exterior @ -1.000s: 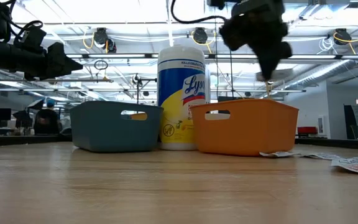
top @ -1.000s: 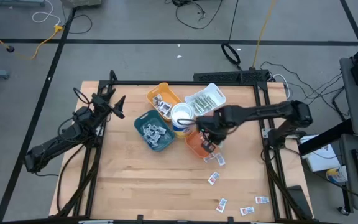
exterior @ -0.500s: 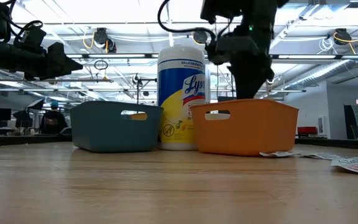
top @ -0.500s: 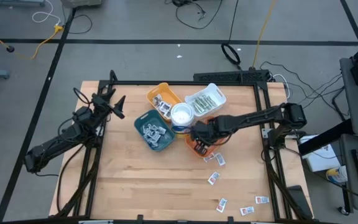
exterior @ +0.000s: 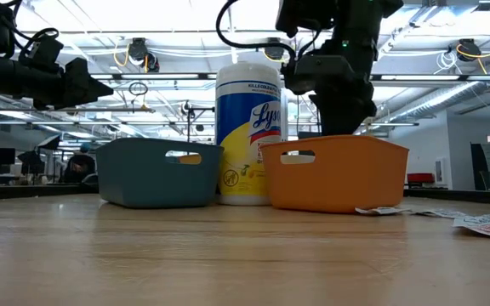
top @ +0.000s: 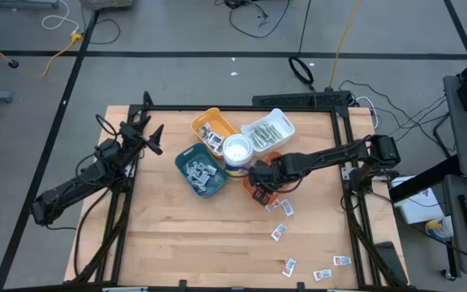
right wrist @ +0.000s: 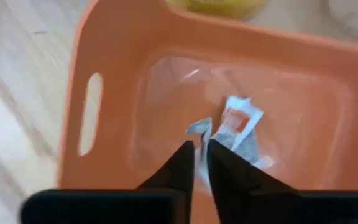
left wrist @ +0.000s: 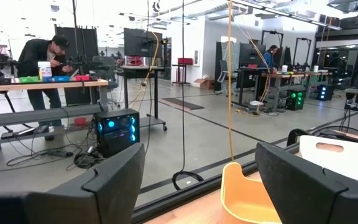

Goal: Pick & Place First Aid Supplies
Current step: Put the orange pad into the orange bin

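Observation:
My right gripper points steeply down into the orange tray, just opening on a small white packet. The tray wall hides its fingertips in the low view. Two more packets, one with a red mark, lie on the tray floor. Loose first aid packets lie flat on the table near the tray, and others lie nearer the front edge. My left gripper hangs open above the table's left edge, holding nothing. My right gripper is starting to let go of the white packet between its two fingertips, coming from above and pointing down into the tray. A corner of the packet sticks out past the tips toward the tray floor. I cannot tell whether the packet touches the floor.
A blue tray holding packets, a yellow tray and a white tray stand around a white round tub at the middle back. Bare wood lies to the left and front. A person works far behind.
My right gripper has gone down from above the orange tray's rim into the tray, shifting a little toward the table's left edge and tipping steeper. Most of the drop came in the first half second.

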Tool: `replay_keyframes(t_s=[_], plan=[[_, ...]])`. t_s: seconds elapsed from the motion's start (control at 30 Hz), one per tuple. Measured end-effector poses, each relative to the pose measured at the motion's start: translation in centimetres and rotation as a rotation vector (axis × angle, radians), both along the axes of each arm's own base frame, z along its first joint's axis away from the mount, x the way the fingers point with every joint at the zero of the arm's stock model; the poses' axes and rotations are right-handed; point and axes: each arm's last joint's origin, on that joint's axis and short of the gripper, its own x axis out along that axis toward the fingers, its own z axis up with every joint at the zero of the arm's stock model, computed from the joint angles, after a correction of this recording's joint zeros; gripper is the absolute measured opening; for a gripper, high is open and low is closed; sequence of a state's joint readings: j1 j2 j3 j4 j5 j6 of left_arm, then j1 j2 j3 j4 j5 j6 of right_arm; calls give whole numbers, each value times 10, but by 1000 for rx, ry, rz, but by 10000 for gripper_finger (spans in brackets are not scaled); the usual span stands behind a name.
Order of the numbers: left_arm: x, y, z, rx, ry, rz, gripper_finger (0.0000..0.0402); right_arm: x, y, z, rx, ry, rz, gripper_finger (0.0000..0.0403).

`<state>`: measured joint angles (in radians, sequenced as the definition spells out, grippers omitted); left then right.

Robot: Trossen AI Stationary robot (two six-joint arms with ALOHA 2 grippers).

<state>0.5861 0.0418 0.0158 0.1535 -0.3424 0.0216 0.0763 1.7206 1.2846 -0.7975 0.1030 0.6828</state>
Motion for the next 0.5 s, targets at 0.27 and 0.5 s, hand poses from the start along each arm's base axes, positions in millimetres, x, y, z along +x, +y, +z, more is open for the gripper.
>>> replay_keyframes(t_s=[0.27, 0.5], plan=[[0, 0, 0, 0, 0, 0, 308, -6, 0, 10, 29, -8, 62, 171], [0, 0, 0, 0, 0, 0, 308, -18, 11, 35, 163, -83, 254, 233]])
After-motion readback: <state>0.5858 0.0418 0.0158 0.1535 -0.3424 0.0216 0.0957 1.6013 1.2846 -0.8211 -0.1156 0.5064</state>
